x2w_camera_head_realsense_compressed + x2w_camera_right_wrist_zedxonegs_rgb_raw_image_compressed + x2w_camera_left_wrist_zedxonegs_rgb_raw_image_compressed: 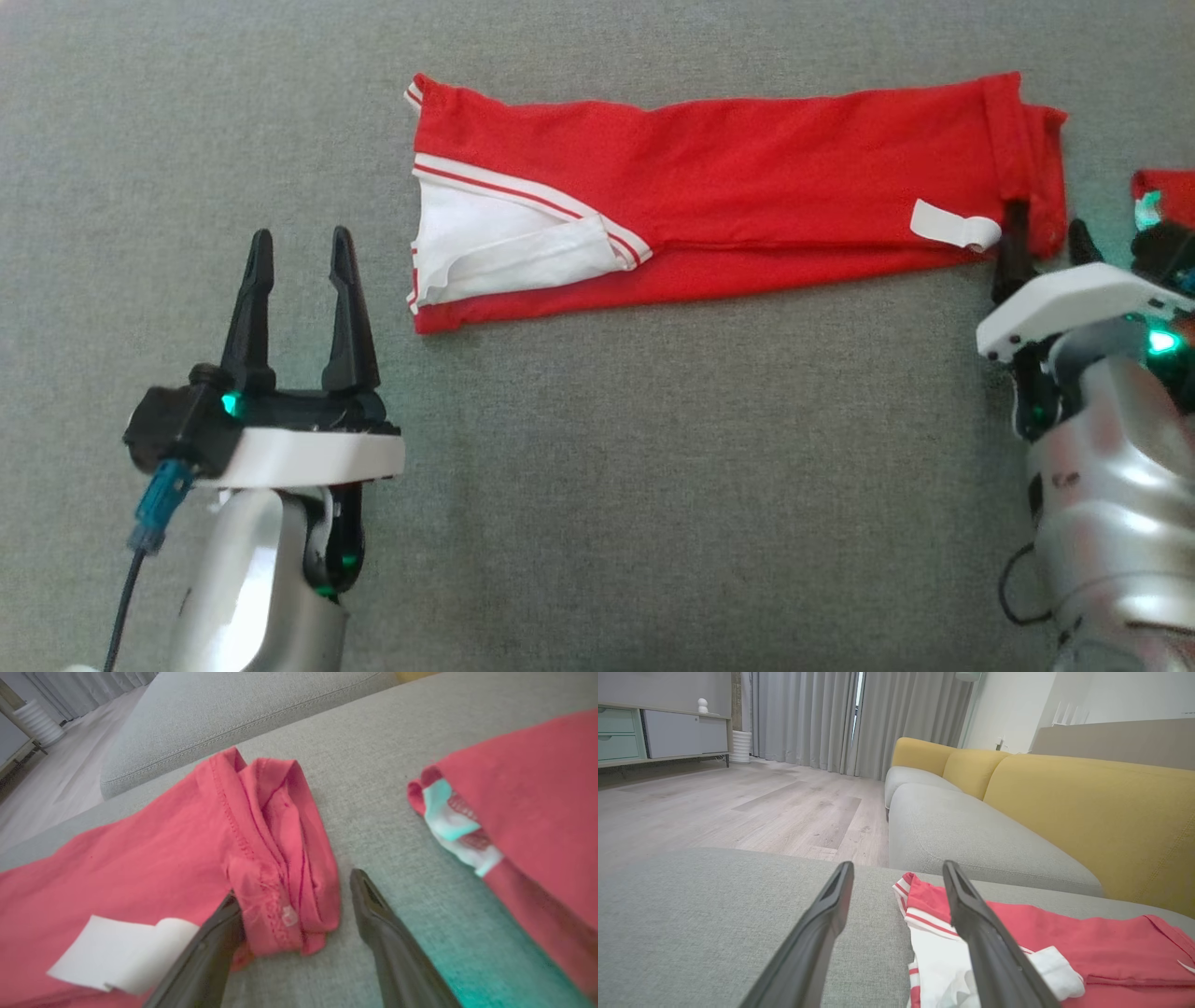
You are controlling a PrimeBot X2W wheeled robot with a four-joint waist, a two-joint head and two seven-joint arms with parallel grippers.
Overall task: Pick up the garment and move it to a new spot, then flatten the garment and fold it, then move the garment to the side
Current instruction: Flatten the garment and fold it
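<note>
**Red cotton garment (747, 187) with white striped trim lying folded on the grey seat, both claws released**

The garment is being shown as a long, narrow folded strip stretched left to right across the far part of the grey woven upholstered seat (653, 467). At its left end a white inner panel (495, 247) is being exposed beneath a red-and-white striped edge. Near its right end a small white curled label (952, 226) is lying on the red cloth.

The left claw (301, 243) is being held released, its two dark fingers spread, above bare grey fabric to the left of the garment and clear of it.

The right claw (1046, 247) is also being held released, at the garment's right end. In the right wrist view the bunched hem is lying between its spread fingers: one finger is being partly covered by the cloth, the other is over bare seat.

A second piece of red cloth (1167, 191) is lying apart, at the right edge.
</note>
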